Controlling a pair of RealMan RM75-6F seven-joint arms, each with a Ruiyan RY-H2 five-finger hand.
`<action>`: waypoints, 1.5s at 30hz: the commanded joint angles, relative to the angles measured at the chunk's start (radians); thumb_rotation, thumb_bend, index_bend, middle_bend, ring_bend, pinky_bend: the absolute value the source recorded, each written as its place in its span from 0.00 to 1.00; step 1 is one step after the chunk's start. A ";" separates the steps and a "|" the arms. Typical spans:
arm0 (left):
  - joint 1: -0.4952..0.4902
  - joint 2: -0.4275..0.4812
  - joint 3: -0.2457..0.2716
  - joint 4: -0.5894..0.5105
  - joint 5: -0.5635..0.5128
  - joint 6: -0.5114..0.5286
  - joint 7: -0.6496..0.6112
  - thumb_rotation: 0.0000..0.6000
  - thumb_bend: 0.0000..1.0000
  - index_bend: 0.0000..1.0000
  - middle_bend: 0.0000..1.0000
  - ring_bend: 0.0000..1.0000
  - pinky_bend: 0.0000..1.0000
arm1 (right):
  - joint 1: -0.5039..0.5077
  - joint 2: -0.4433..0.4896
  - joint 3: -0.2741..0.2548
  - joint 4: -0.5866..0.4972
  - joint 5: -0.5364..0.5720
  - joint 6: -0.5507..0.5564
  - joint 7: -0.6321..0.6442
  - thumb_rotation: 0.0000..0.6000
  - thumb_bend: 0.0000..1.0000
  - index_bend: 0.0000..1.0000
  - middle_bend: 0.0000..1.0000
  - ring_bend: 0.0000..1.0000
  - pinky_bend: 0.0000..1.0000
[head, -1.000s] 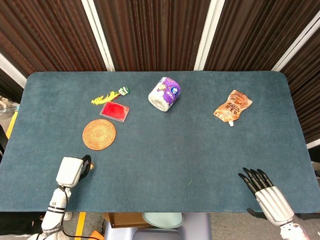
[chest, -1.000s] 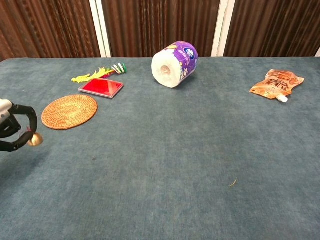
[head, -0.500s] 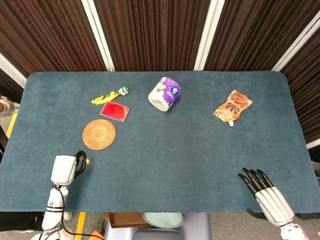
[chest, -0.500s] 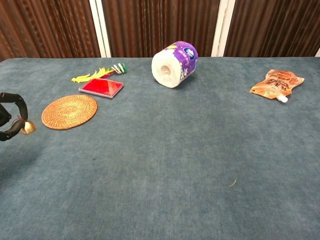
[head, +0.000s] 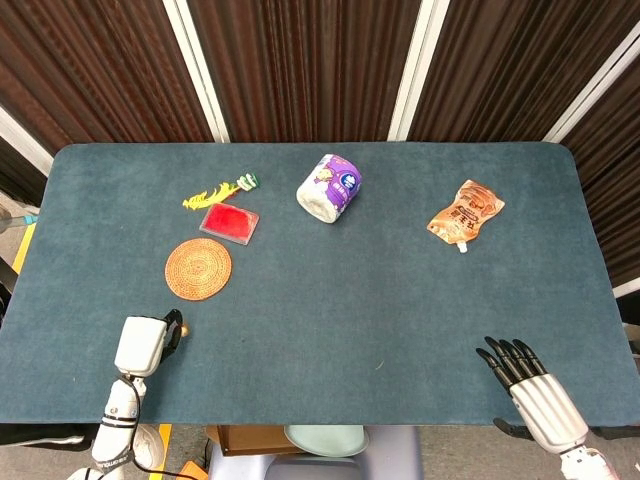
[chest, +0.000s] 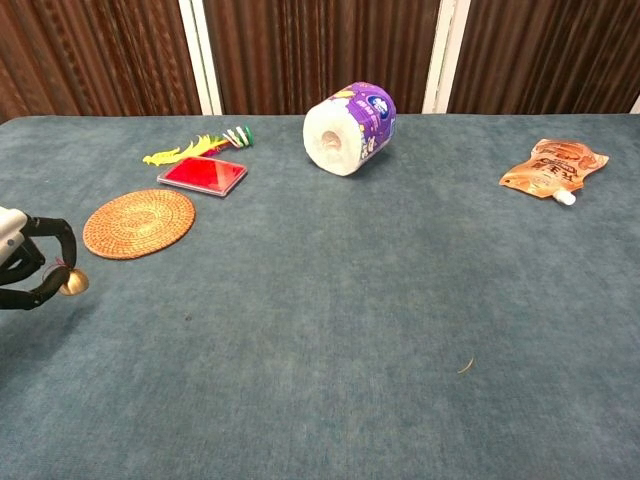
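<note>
Here the left hand sits near the table's front-left corner, pinching a small brass bell between its curled fingertips, just above the cloth. At the front-right corner the right hand holds nothing, its dark fingers spread. Just beyond the bell lies a woven coaster, then a red case and a yellow-green toy. Toward the far edge lie a toilet roll and, further right, an orange pouch.
</note>
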 joint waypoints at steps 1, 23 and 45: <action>0.000 -0.024 0.009 0.039 0.004 -0.003 -0.010 1.00 0.51 0.86 1.00 1.00 1.00 | 0.000 0.000 0.000 -0.001 0.000 -0.001 -0.001 1.00 0.18 0.00 0.00 0.00 0.00; 0.014 -0.024 0.035 0.031 -0.008 -0.042 0.018 1.00 0.45 0.39 1.00 0.99 1.00 | -0.001 -0.001 0.000 -0.001 0.000 0.003 0.000 1.00 0.18 0.00 0.00 0.00 0.00; 0.277 0.686 0.281 -0.736 0.134 0.242 -0.035 1.00 0.42 0.02 0.00 0.00 0.06 | -0.017 -0.011 0.011 0.002 0.003 0.029 -0.030 1.00 0.18 0.00 0.00 0.00 0.00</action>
